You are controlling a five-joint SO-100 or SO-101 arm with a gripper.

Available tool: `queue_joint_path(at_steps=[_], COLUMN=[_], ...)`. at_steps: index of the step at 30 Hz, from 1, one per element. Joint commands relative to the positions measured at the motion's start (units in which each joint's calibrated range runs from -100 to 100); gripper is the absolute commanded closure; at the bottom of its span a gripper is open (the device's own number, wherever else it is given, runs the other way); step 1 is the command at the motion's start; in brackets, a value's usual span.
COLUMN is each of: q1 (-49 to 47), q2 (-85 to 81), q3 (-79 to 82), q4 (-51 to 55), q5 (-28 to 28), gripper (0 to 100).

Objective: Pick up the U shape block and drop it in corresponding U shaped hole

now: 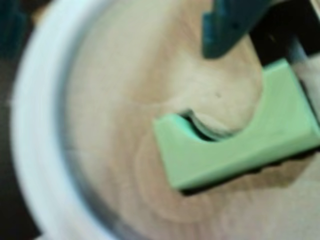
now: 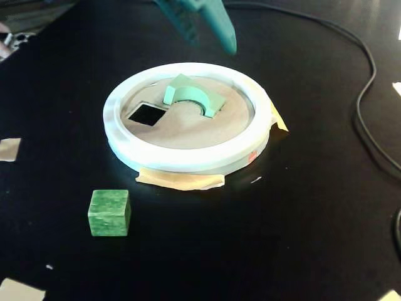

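U shape block (image 2: 190,95) sits tilted in the U shaped hole (image 1: 200,131) at board centre, partly seated. Gripper (image 2: 210,28) hovers at 12 o'clock, empty, fingers apart. Green cube (image 2: 109,212) at 7 o'clock.

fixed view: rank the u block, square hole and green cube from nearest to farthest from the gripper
1. U shape block, at the back of the board, just below the gripper.
2. Square hole, on the board's left side.
3. Green cube, off the board at front left on the table.
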Motion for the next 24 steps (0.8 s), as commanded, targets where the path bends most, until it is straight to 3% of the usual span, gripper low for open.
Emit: queue_joint_path(at_steps=[1,4,18,24], q1=[-7.8,-12.5,-9.3,-0.9], q2=[-8.0,-7.6,-7.3,-10.0], q3=[-4.6,-4.5,-3.9,5.5], q4=[1.2,1.2,1.2,1.2], q5=[2.0,2.1,6.9,11.6], gripper=[16,0,0,0])
